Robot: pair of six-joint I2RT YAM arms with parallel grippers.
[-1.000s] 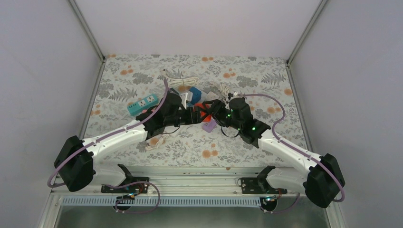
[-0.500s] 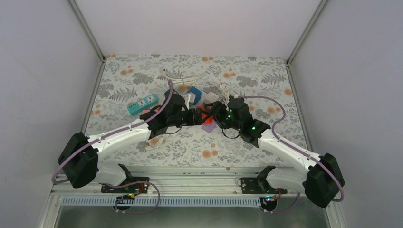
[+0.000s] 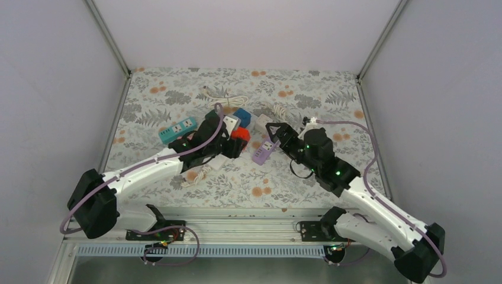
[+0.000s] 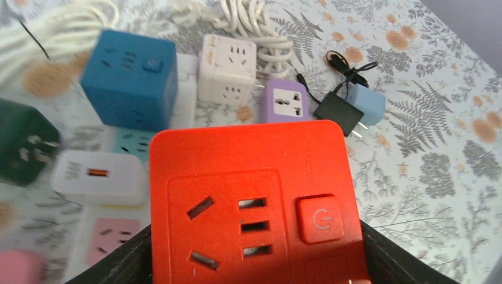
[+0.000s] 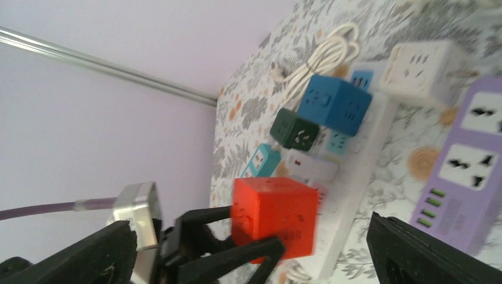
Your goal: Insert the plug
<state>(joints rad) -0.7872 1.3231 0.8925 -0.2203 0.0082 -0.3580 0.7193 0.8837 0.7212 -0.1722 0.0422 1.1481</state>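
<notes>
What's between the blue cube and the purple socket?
A white cube socket sits between the blue cube and the purple socket, as the left wrist view shows.

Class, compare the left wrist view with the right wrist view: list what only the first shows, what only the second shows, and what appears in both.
Only the left wrist view: the power button on the red cube, and a light blue adapter on the table. Only the right wrist view: the left jaws clamped on the red cube from outside and a teal power strip. Both: the red cube, the blue cube, the white cube and the dark green cube.
</notes>
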